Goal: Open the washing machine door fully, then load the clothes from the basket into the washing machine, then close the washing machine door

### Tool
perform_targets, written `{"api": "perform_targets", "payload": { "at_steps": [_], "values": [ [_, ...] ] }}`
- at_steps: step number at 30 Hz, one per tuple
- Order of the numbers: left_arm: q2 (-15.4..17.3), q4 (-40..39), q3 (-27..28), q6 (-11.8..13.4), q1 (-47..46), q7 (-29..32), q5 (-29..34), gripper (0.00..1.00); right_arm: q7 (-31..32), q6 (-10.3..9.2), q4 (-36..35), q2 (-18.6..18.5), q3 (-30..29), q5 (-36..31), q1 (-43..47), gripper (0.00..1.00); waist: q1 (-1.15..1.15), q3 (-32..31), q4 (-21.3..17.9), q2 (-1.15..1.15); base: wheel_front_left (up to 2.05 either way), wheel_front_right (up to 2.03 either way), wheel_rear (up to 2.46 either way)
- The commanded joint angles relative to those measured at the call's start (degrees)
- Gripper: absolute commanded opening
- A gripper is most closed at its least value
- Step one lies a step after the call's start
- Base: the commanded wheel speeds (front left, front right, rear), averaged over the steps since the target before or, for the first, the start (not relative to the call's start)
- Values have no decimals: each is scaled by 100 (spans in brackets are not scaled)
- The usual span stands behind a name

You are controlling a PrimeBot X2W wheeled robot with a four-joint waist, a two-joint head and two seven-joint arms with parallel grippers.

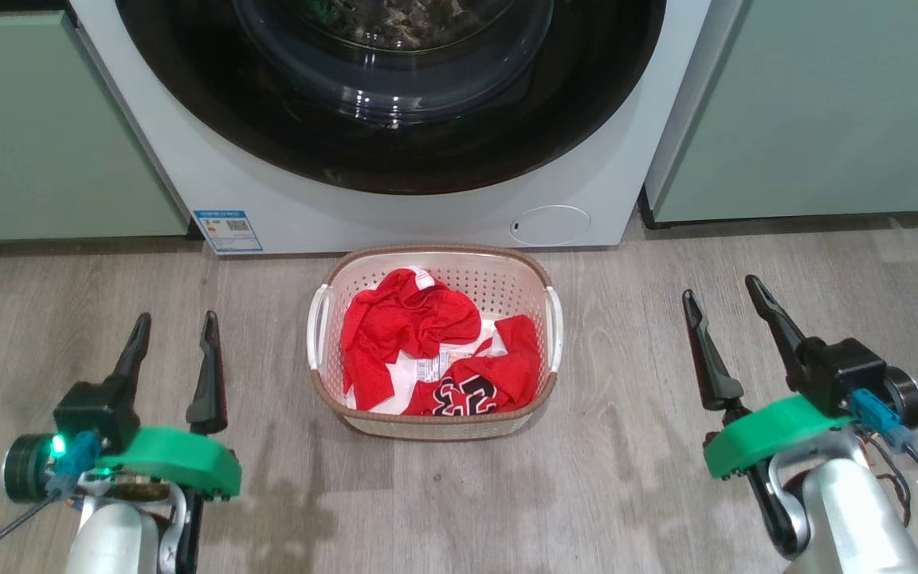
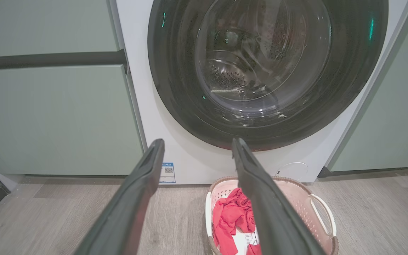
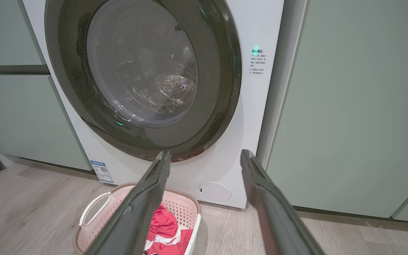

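Note:
The white washing machine (image 1: 395, 215) stands straight ahead, its door (image 1: 268, 135) shut, the black rim and glass bowl flush with the front. On the floor just before it sits the cream basket (image 1: 435, 253) holding the red clothes (image 1: 395, 327), one with a black-and-white print. My left gripper (image 1: 174, 325) hovers open to the basket's left, my right gripper (image 1: 722, 287) open to its right, both empty. The left wrist view shows the door (image 2: 349, 71), the basket (image 2: 303, 198) and the clothes (image 2: 230, 216). The right wrist view shows the door (image 3: 221, 71) and the basket (image 3: 94, 226).
Pale green cabinets (image 1: 45, 135) flank the washer on both sides (image 1: 825, 112). A blue sticker (image 1: 226, 229) and a round filter cap (image 1: 551, 225) mark the washer's lower front. Grey wood-look floor (image 1: 626, 478) spreads around the basket.

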Motion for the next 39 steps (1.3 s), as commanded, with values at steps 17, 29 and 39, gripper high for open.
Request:
{"api": "perform_targets", "payload": {
  "at_steps": [17, 29, 39],
  "values": [
    [3, -142, 280, -60, -267, -73, 90, 100, -37, -1, -205, 10, 134, 60, -276, 100, 0, 34, 4, 0, 0, 0, 0],
    [-28, -227, 314, -107, -268, -73, 208, 100, -51, -1, -195, 10, 82, 125, -269, 100, 0, 25, -23, 0, 58, 58, -116],
    [-48, -257, 331, -158, -262, -73, 258, 100, -75, -1, -211, 10, -37, 202, -212, 100, 0, 21, -91, 0, 121, 121, -243]
  ]
}}
